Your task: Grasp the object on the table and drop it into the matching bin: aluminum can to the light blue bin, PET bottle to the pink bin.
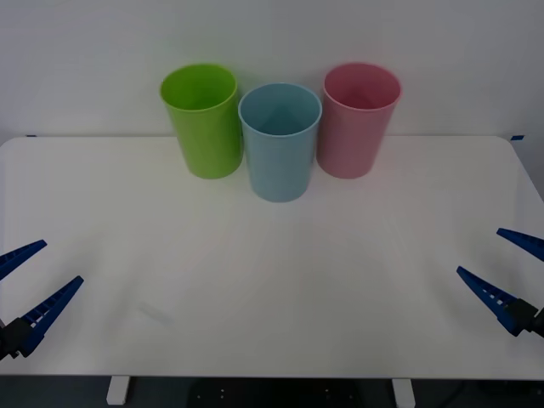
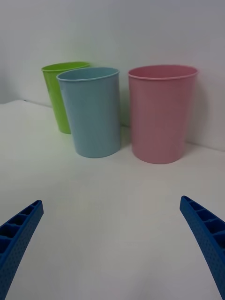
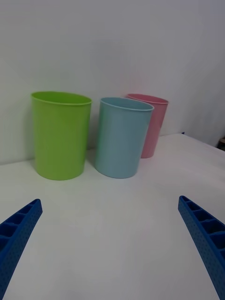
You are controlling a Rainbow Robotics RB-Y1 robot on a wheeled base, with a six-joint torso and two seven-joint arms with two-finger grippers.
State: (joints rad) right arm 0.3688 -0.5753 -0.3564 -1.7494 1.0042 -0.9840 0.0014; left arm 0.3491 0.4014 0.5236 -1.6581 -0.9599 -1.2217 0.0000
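No text, label or number can be read on anything.

The left tool (image 1: 25,280) is cut off at the front view's left edge, its fingers running out of frame. The right tool (image 1: 510,272) is cut likewise at the right edge. In the left wrist view the light blue bin (image 3: 123,137) hides part of the pink bin (image 3: 154,123). In the right wrist view it overlaps the lime green bin (image 2: 58,96).
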